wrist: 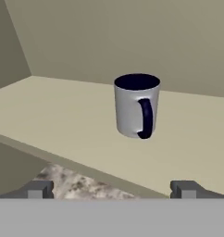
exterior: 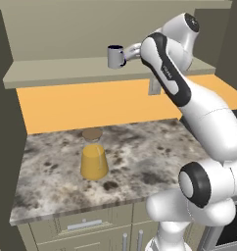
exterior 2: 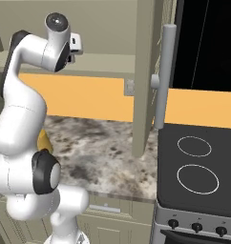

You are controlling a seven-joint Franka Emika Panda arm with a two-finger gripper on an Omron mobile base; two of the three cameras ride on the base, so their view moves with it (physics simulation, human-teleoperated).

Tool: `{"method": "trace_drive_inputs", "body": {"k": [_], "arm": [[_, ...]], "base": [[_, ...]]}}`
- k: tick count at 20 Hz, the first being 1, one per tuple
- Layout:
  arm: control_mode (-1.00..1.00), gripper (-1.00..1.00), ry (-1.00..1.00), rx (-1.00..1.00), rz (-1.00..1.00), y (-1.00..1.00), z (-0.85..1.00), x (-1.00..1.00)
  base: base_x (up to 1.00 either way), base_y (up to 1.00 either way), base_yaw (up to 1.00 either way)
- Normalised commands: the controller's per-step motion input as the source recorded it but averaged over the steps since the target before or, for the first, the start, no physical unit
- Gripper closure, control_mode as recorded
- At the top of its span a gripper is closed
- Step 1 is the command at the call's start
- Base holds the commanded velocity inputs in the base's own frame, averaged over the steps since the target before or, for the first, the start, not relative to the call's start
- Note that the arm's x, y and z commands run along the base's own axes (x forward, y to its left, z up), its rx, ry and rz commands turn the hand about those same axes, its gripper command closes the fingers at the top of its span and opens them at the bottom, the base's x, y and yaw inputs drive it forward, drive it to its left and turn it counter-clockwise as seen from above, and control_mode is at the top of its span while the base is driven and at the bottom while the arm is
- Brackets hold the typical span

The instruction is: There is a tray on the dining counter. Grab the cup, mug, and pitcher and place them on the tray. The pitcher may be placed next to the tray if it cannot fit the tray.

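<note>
- Mug (wrist: pixel 136 106) dead ahead in my hand view, standing upright on the beige shelf (exterior: pixel 61 71), back from its front edge with the wall close behind it; the dark handle faces me.
- Pincer (wrist: pixel 113 189) is spread to its widest and holds nothing, fingertips (wrist: pixel 40 190) low on either side of the picture with the mug between their lines but well beyond them.
- From the left base view the hand end sits just beside the mug (exterior: pixel 116 56) at shelf height, so I have the arm raised high and reaching level to come at it from the side.
- I judge the wide spread is there to clear the body; with the handle towards me, the fingers should close on the flanks rather than the loop.
- Pitcher (exterior: pixel 94 157) waits on the marble bench (exterior: pixel 52 162) below, towards its left half near the middle, cork lid on, untouched.
- Risk as I read it: a push forward could shove the mug back against the wall before the fingers close.
</note>
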Motion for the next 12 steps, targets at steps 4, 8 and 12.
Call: {"method": "trace_drive_inputs", "body": {"k": [4,8,12], "arm": [[-1.00,-1.00,0.00,0.00,0.02,0.02,-0.01,0.36],[-1.00,-1.00,0.00,0.00,0.03,0.00,-0.05,0.33],[-1.00,-1.00,0.00,0.00,0.03,0.00,-0.14,0.29]], "base": [[0.00,0.00,0.00],[0.00,0.00,0.00],[0.00,0.00,0.00]]}}
